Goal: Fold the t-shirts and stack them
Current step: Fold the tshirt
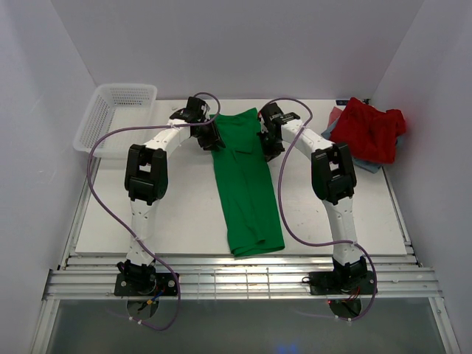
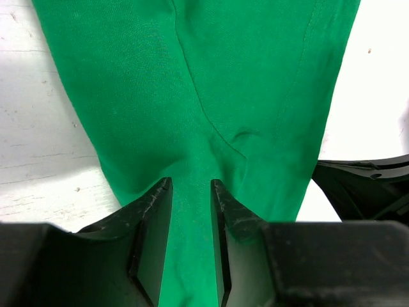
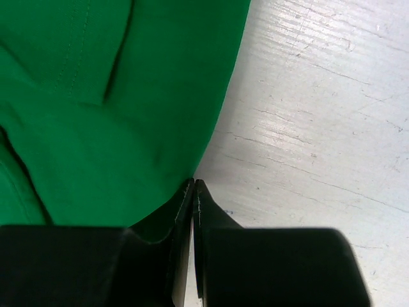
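Observation:
A bright green t-shirt (image 1: 247,184) lies as a long folded strip down the middle of the table. My left gripper (image 1: 210,137) is at its left edge. In the left wrist view green cloth (image 2: 255,77) fills the gap between the jaws of the left gripper (image 2: 191,192), and creases run toward them. My right gripper (image 1: 268,141) is at the strip's far right edge. Up close the right gripper (image 3: 193,184) is shut, tips touching the green t-shirt's hem (image 3: 115,128), with no cloth showing between them. A red t-shirt (image 1: 369,130) lies crumpled on a blue-grey one (image 1: 369,165) at the back right.
A white mesh basket (image 1: 114,118) stands at the back left, partly over the table's edge. White walls close in the left, back and right sides. Bare white tabletop (image 1: 147,221) shows on both sides of the green strip. Purple cables loop beside both arms.

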